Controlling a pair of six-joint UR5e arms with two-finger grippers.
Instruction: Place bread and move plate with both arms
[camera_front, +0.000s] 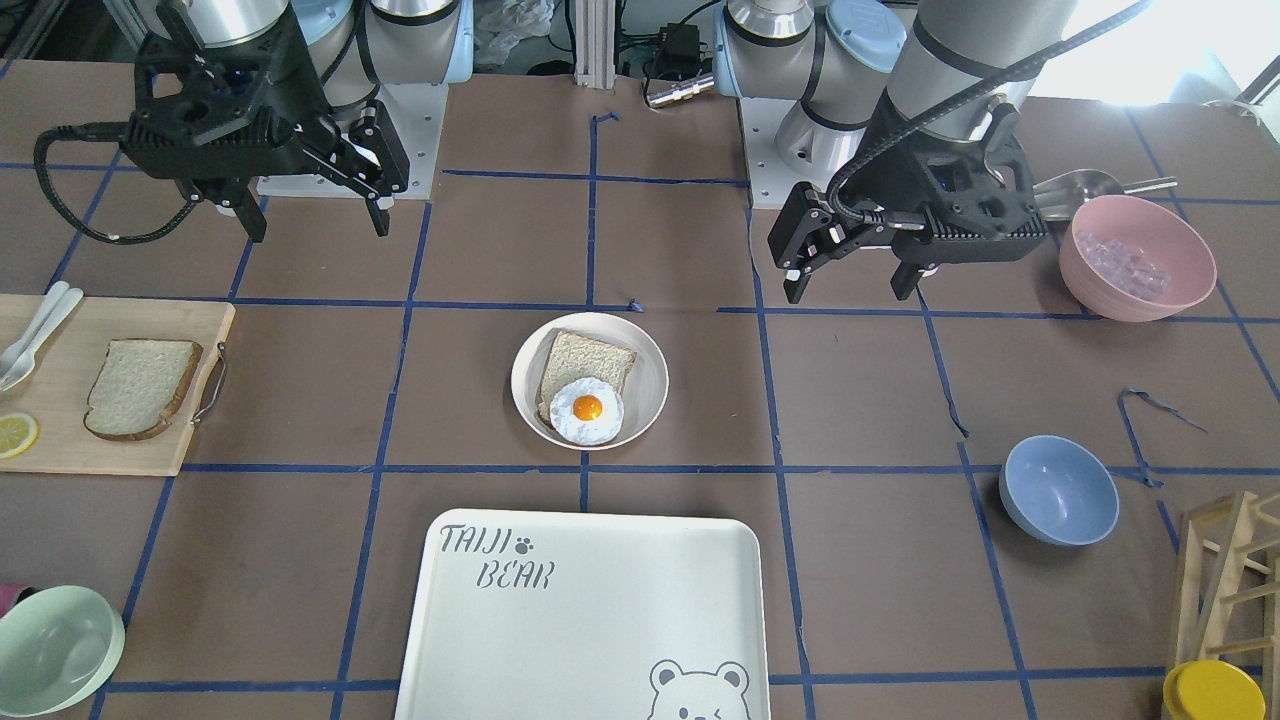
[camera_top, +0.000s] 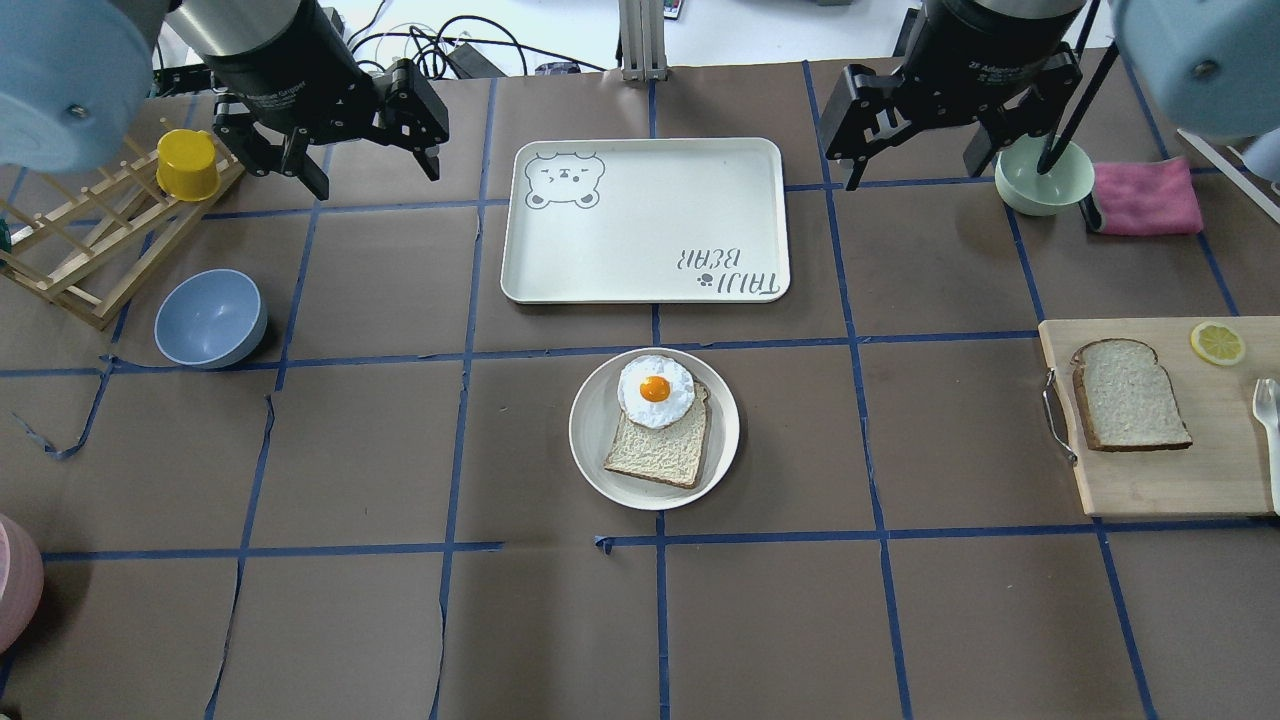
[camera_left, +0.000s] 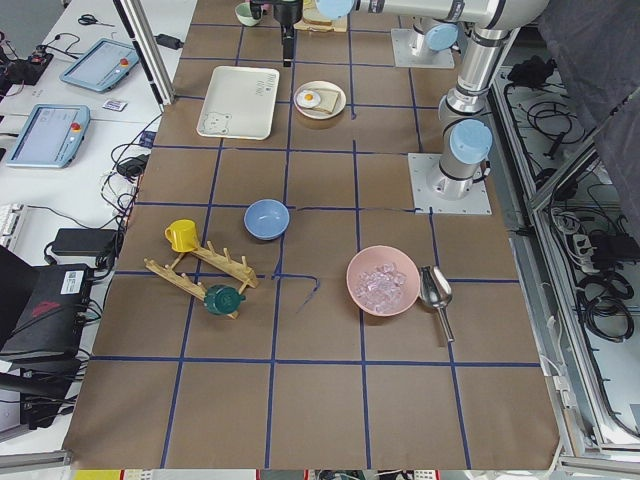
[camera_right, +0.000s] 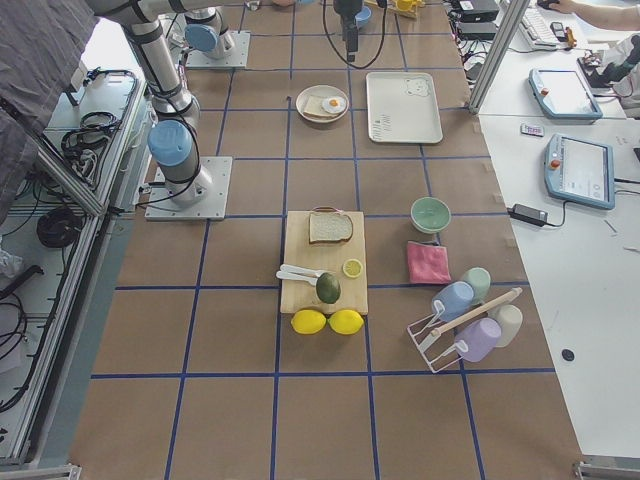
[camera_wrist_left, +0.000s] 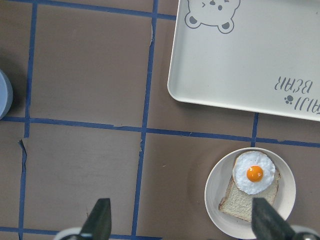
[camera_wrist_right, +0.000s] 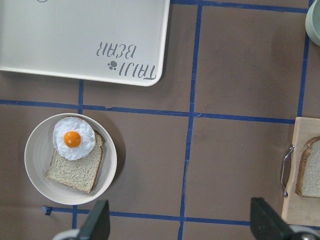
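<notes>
The bread (camera_top: 1130, 395), a thick slice with a dark crust, lies on a wooden cutting board (camera_top: 1150, 480) at the right; it also shows in the front view (camera_front: 140, 388) and at the edge of the right wrist view (camera_wrist_right: 310, 167). The plate (camera_top: 590, 430) sits mid-table and holds a thinner slice with a fried egg (camera_top: 655, 390) on it. My left gripper (camera_top: 376, 180) is open and empty, high over the far left. My right gripper (camera_top: 912, 175) is open and empty, high over the far right. Both are well away from the bread and the plate.
The white TAIJI BEAR tray (camera_top: 650, 200) lies just beyond the plate. A green bowl (camera_top: 1040, 175) and a pink cloth (camera_top: 1145, 197) are under the right arm. A blue bowl (camera_top: 210, 318) and a wooden rack with a yellow cup (camera_top: 187, 165) are at the left. A lemon slice (camera_top: 1217, 343) is on the board.
</notes>
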